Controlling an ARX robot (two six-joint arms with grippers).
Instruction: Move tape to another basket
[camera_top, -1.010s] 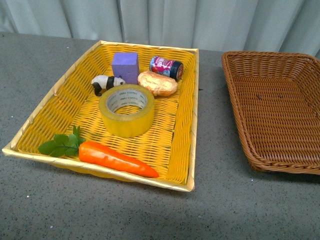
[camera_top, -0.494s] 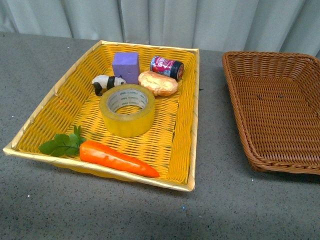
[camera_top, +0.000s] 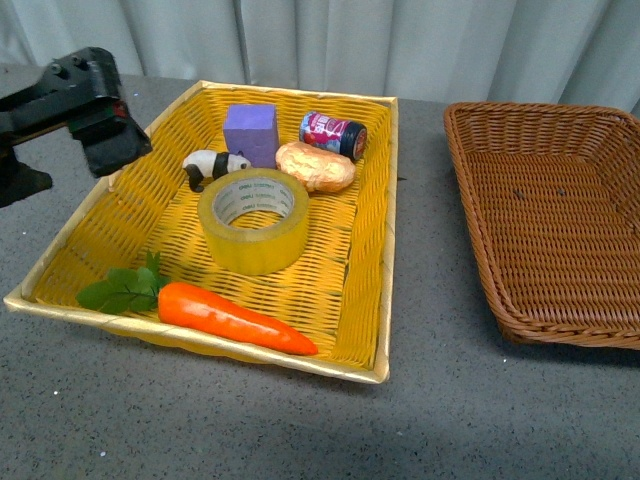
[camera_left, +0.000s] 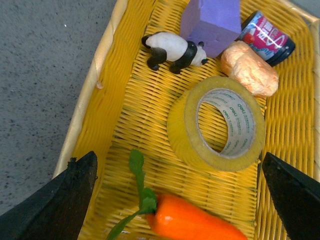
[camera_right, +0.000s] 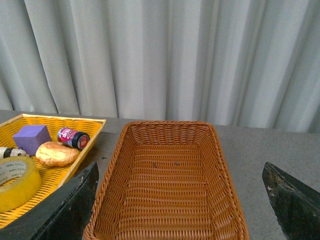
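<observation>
Front view now has the left gripper (camera_top: 112, 140) in it, hanging over the far left rim of the bright yellow woven basket (camera_top: 340, 290); half a second ago no arm showed there at all. From this angle I cannot tell how its jaws stand. The wide roll of translucent yellow packing tape (camera_top: 250, 245) has not shifted: it lies flat near the middle of that yellow basket, just in front of the small black-and-white panda figure (camera_top: 213, 166) and the golden bread roll (camera_top: 314, 166), with the purple foam block (camera_top: 250, 133) and the red printed can (camera_top: 333, 134) behind them and the orange plastic carrot (camera_top: 235, 318) at the near edge. I judge that the reach for the tape has only begun and no grasp has been made.

Left wrist view supplies what the front one lacks: both dark fingers are spread wide with nothing between them, and the tape (camera_left: 182, 135) sits below, off toward one finger, its white core printed in green.

Right wrist view shows the right gripper (camera_right: 185, 210), unseen from the front, also spread wide and holding nothing, looking over the dark brown woven wicker basket (camera_right: 165, 195), which lies well apart from the tape.
</observation>
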